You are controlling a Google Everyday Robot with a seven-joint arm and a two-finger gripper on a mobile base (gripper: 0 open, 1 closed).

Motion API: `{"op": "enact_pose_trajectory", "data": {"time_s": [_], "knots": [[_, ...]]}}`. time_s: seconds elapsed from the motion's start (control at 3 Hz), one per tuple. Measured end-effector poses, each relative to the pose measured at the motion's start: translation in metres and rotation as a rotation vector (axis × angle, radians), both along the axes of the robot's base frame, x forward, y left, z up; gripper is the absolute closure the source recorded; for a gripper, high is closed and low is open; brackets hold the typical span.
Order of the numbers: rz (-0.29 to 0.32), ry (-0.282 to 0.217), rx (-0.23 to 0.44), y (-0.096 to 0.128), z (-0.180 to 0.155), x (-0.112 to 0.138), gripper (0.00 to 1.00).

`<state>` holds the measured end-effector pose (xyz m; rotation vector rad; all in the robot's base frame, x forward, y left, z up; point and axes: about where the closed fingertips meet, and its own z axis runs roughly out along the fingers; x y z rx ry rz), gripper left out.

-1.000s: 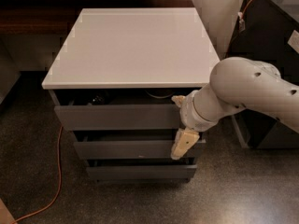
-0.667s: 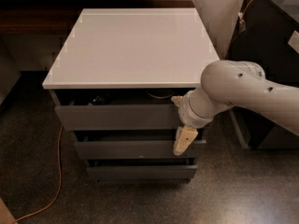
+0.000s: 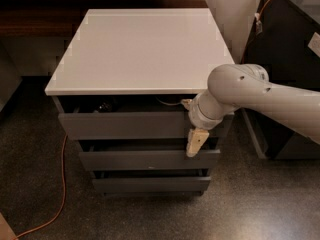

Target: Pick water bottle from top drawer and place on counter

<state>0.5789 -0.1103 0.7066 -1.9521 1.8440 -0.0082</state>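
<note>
The gripper [image 3: 196, 141] hangs at the right end of the top drawer [image 3: 125, 125], which is barely ajar; it is open and holds nothing. The water bottle is hidden, likely inside. Reaching it probably calls for pulling the drawer wider

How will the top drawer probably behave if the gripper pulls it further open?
The top drawer would probably slide straight out, not tip: it sits framed under the counter. Its flat front shows no handle, so it may slip; the gap above its upper edge seems the better hold. The gripper hangs before its right end, pointing down.
</note>
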Motion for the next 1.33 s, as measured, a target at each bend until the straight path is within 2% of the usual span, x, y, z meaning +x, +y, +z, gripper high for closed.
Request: {"op": "enact_pose_trajectory", "data": {"time_s": [0.33, 1.0, 1.33], "knots": [[0.050, -0.031, 0.000, 0.010, -0.016, 0.021, 0.00], [0.077, -0.083, -0.006, 0.029, -0.040, 0.054, 0.03], [0.059, -0.084, -0.016, 0.032, -0.045, 0.062, 0.25]]}}
